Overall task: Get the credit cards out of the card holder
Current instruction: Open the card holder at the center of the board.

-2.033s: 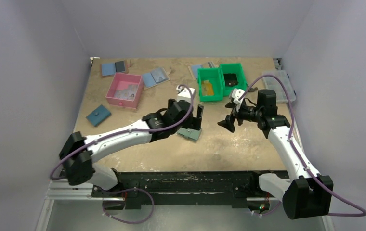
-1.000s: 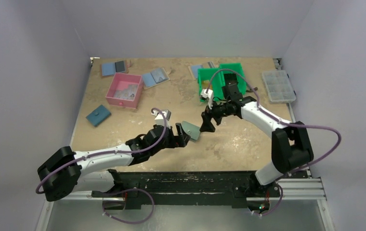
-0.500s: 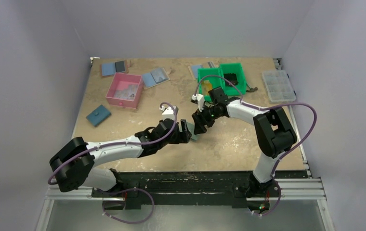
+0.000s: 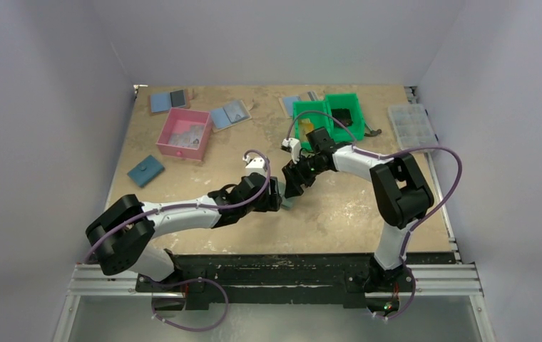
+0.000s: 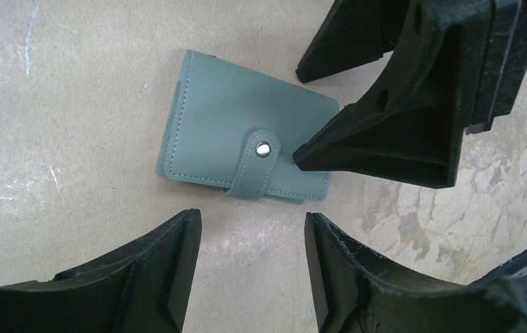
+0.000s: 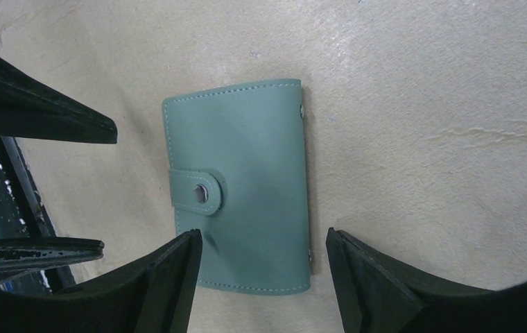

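Observation:
The card holder lies closed and flat on the table, grey-green, with its strap snapped shut. It also shows in the right wrist view. No credit cards show; the closed holder hides its inside. My left gripper is open and empty, its fingertips just short of the holder's strap edge. My right gripper is open and empty, its jaws standing astride the holder's end without touching it. The right fingers hang over the holder's far side. In the top view the two grippers, left and right, meet over the holder.
Two green bins stand behind the grippers, the left one holding something orange-yellow. A pink bin, a dark blue wallet, blue-and-grey folders and a clear compartment box lie farther off.
The right arm has swung left from the right side to the holder. The left gripper has drawn back and come in low beside the holder. Little has moved in the last half second.

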`<action>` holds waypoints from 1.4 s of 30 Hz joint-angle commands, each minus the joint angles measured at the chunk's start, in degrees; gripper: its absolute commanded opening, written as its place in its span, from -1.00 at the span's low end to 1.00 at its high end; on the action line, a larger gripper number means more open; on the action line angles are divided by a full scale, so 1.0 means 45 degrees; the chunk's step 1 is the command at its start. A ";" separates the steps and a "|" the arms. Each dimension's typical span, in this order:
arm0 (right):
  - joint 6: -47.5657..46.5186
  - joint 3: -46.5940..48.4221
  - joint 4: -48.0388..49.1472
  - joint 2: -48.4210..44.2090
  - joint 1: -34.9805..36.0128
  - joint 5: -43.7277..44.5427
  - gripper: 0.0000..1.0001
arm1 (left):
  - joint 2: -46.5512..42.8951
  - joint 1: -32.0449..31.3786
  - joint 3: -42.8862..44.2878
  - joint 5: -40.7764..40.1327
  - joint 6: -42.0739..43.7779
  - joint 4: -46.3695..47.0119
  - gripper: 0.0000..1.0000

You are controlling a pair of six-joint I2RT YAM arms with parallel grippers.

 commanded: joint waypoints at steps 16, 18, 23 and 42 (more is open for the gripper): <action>-0.0268 0.0385 -0.0594 0.0323 -0.0016 -0.1301 -0.63 | -0.0031 0.0144 -0.0135 -0.0758 -0.3108 0.1070 0.09; -0.0260 0.0352 -0.0560 0.0138 -0.0017 -0.1636 -0.76 | 0.0057 0.0150 -0.0065 -0.0596 -0.3679 0.0877 0.02; -0.0190 0.0226 -0.0393 -0.0218 -0.0035 -0.2064 -0.83 | 0.0052 0.0149 -0.0147 -0.0348 -0.4998 0.0834 -0.07; -0.0412 -0.0311 0.0097 -0.1489 -0.0002 -0.2130 -0.84 | 0.0820 0.0149 0.1903 -0.1053 -0.7641 -0.2639 -0.23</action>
